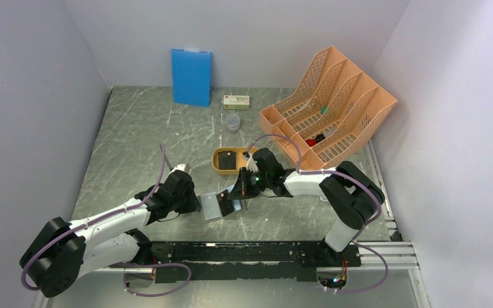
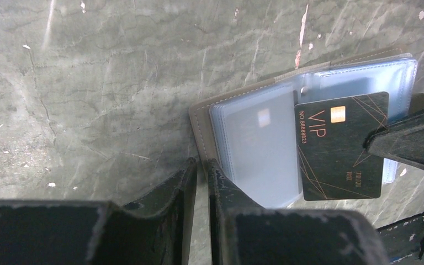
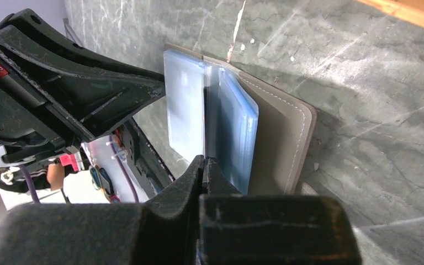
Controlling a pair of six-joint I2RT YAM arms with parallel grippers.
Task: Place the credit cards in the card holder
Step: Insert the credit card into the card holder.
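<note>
One card [image 2: 256,138] looks pocketed in the open card holder [image 2: 201,118] — the right gripper [image 3: 204,164] pinches a second card [image 2: 339,146] above it, unslotted; the left gripper [image 2: 201,168] is nearly closed at its edge, grip unclear.

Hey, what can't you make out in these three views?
- Top view: the dark contents of the yellow tray; too small to count.
- Left wrist: whether the left gripper pinches the cover of the card holder; the contact is hidden beneath it.
- Right wrist: the credit card shows edge-on in the right gripper, face unreadable.
</note>
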